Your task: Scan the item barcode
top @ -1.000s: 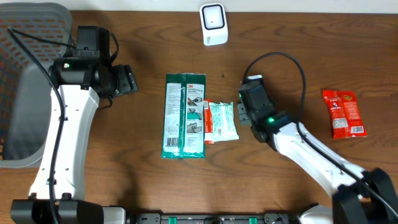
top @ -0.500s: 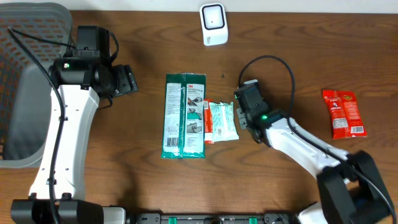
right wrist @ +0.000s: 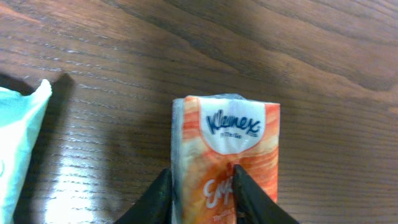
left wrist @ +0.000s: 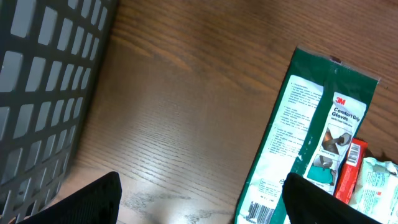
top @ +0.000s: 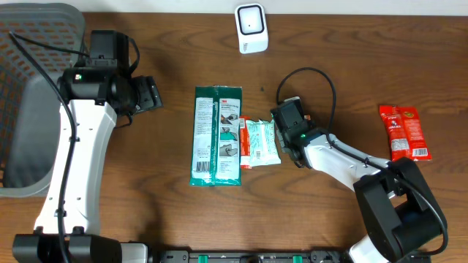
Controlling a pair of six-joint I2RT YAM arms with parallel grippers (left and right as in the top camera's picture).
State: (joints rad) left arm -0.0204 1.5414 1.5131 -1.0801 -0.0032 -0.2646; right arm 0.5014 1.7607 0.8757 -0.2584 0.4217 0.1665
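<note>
Right tool (right wrist: 200, 182) moved down and now pinches the Kleenex pack (right wrist: 233, 127); left tool (left wrist: 204, 202) stays apart.

Table: brown wooden table (top: 146, 212), I see smooth grain with a soft shine.
Tissues: orange and white tissue pack (right wrist: 225, 149), glossy plastic film.
Basket: grey plastic lattice basket (left wrist: 37, 93), matt.

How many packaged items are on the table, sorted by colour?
Dark green: 1, the 3M gloves pack
Pale green: 1, the pale green pack
Orange: 2, the slim orange pack and the Kleenex pack
Red: 1, the red packet
Total: 5
</note>
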